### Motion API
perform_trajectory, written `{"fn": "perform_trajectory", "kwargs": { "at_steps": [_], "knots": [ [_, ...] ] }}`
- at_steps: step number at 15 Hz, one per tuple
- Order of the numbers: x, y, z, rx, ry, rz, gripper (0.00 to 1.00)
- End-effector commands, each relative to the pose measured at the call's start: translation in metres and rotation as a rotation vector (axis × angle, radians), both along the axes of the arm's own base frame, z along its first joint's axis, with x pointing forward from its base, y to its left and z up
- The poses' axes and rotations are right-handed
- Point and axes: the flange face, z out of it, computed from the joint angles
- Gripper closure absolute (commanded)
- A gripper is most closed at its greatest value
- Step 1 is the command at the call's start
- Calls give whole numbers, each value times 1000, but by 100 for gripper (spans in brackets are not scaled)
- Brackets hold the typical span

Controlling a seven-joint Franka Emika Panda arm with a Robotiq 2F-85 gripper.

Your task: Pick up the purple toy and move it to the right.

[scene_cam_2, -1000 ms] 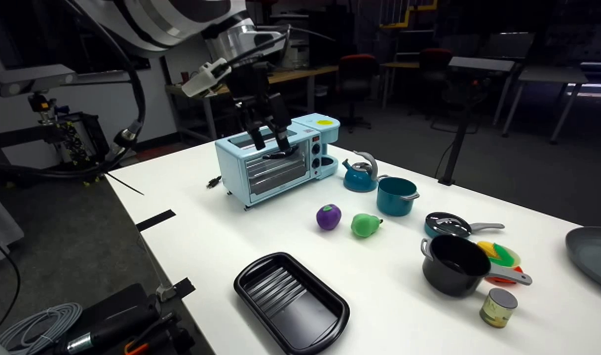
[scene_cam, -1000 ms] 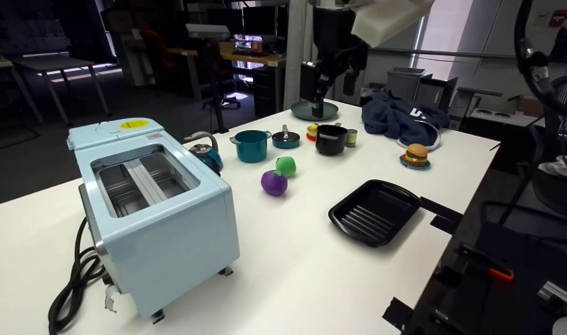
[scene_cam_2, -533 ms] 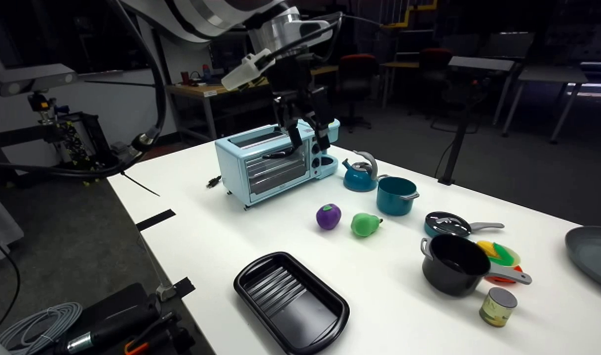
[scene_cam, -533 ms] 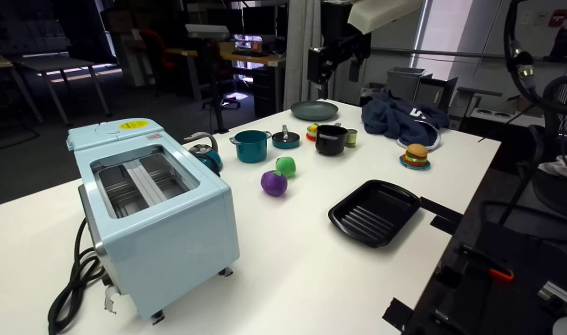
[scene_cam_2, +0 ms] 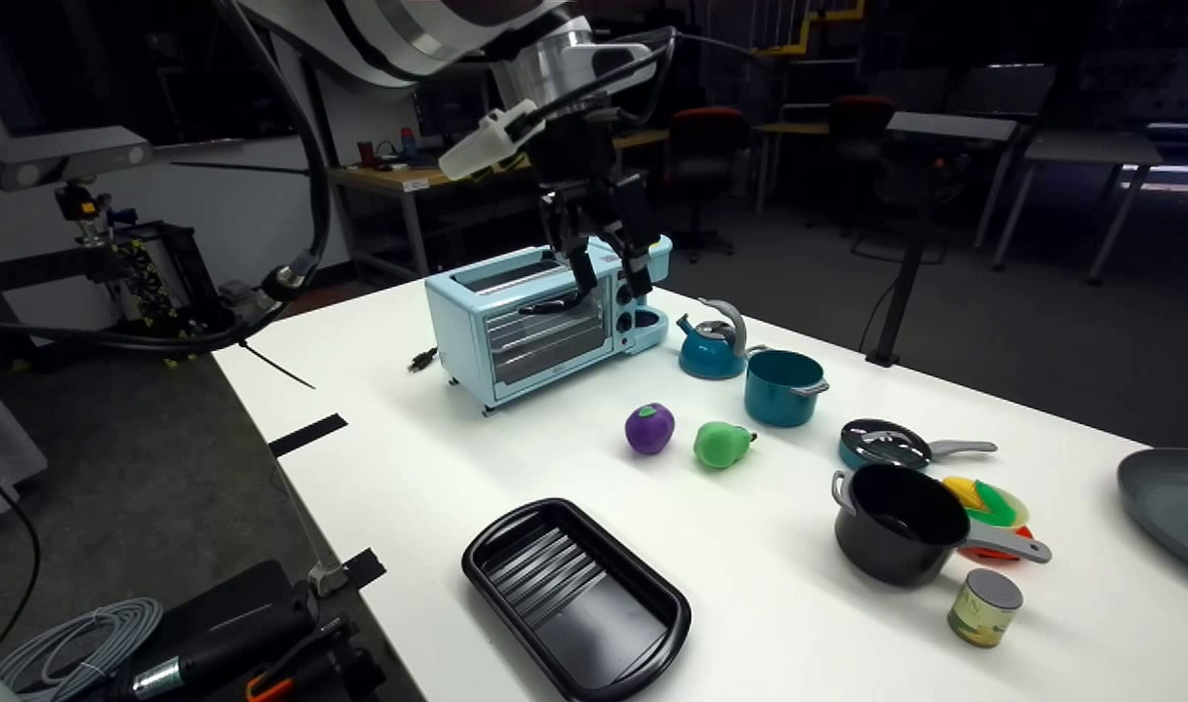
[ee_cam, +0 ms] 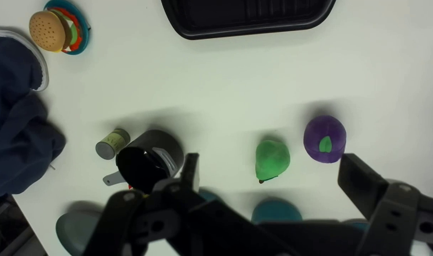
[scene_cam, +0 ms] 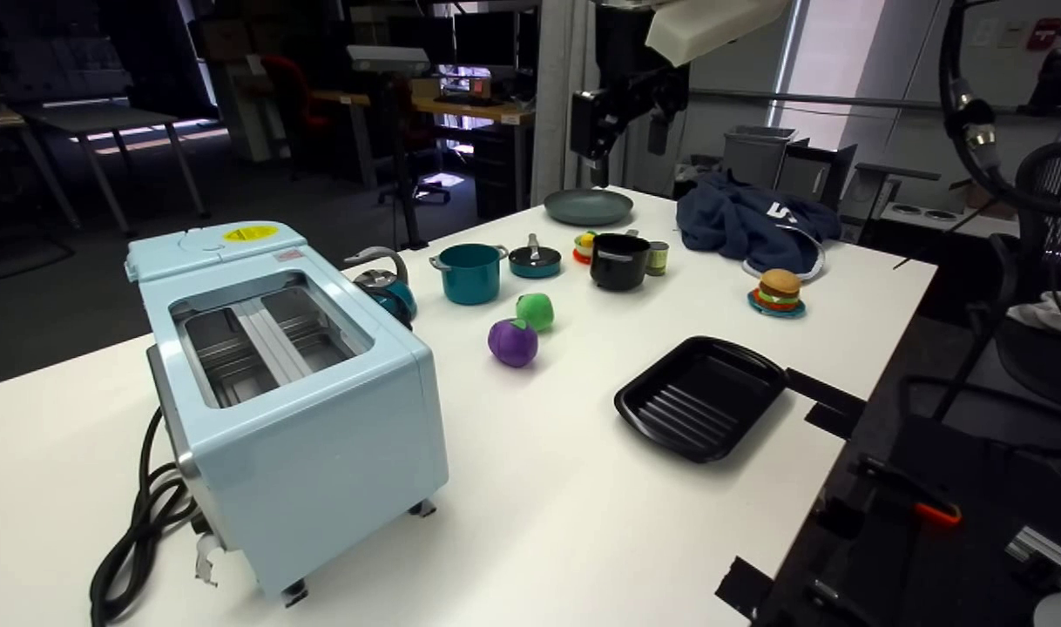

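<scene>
The purple toy is small and round with a green leaf on top. It sits on the white table beside the plain green toy, as both exterior views show. In the wrist view the purple toy lies near the tip of the right-hand finger, and the green toy shows between the fingers. My gripper is open and empty, high above the table. It also shows in an exterior view and in the wrist view, with its fingers wide apart.
A light blue toaster oven stands near the purple toy. A black tray, a teal pot, a kettle, a black pot, a can, a toy burger and a dark blue cloth are on the table.
My open gripper has moved to the right in one exterior view and risen slightly in another, then nearly stopped over the last half second. The toys have not moved.
</scene>
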Motion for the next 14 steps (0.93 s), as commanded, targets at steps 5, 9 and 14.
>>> {"fn": "perform_trajectory", "kwargs": {
  "at_steps": [5,9,14],
  "knots": [
    [77,12,-14,72,-19,170,0],
    [109,0,-45,94,78,248,0],
    [132,-8,-92,85,148,246,0]
  ]
}}
